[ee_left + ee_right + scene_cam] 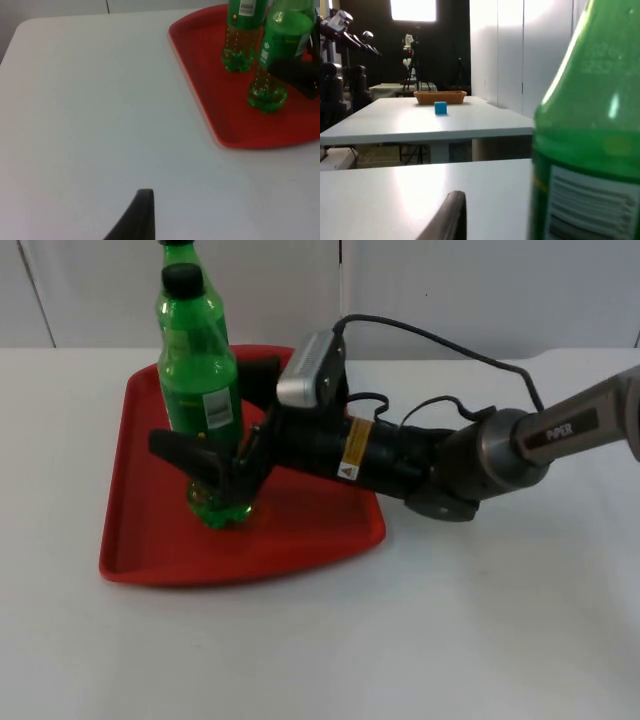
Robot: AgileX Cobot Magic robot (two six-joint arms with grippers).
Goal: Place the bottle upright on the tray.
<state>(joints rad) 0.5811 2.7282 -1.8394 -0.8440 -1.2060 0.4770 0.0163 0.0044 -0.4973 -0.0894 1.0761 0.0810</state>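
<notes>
A green bottle (200, 380) with a black cap stands upright on the red tray (300, 530). My right gripper (197, 408) reaches in from the right and straddles its lower half, open. One finger (190, 455) crosses in front of the bottle and the other lies behind it. In the right wrist view the bottle (590, 150) stands apart from the fingertip (447, 215). The left wrist view shows the same bottle (280, 45) on the tray (210, 90) with the right arm's finger (295, 75) beside it. My left gripper (142, 215) waits above bare table, left of the tray.
A second green bottle (178, 252) stands upright at the tray's back, close behind the first; it shows as the second bottle (242, 30) in the left wrist view. White table lies open in front of and to the right of the tray. The partition wall closes the far edge.
</notes>
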